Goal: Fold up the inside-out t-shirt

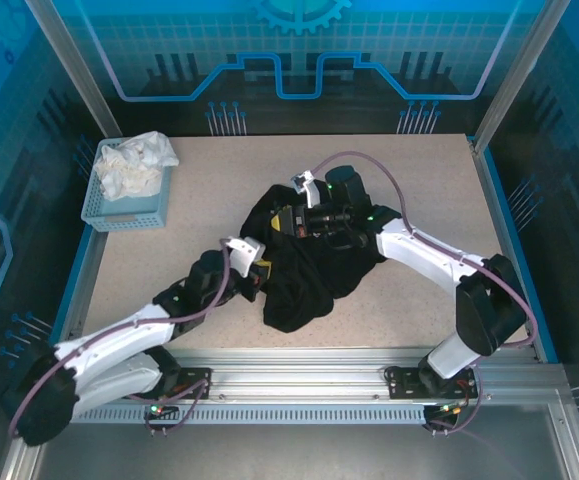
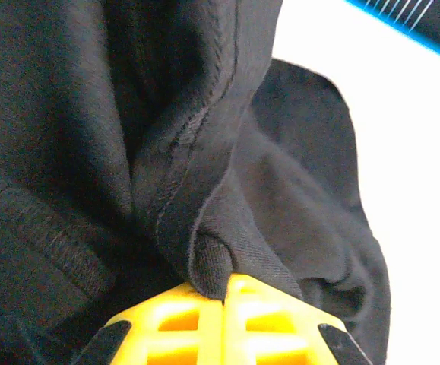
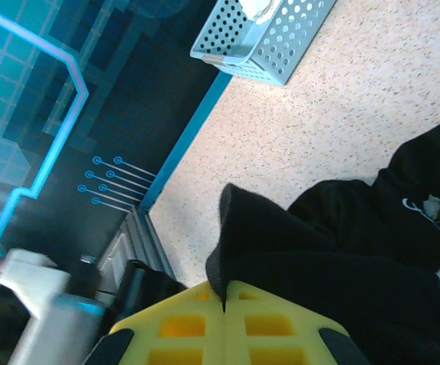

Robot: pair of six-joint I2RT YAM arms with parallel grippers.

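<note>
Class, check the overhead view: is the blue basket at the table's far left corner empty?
No, a crumpled white cloth lies bunched inside the blue basket.

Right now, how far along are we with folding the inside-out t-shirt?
Done: no fold shows; the t-shirt lies in a crumpled heap on the table. In hand: the left gripper and the right gripper are each shut on a pinch of its black fabric. Left: probably lifting and spreading it flat, then every fold.
</note>
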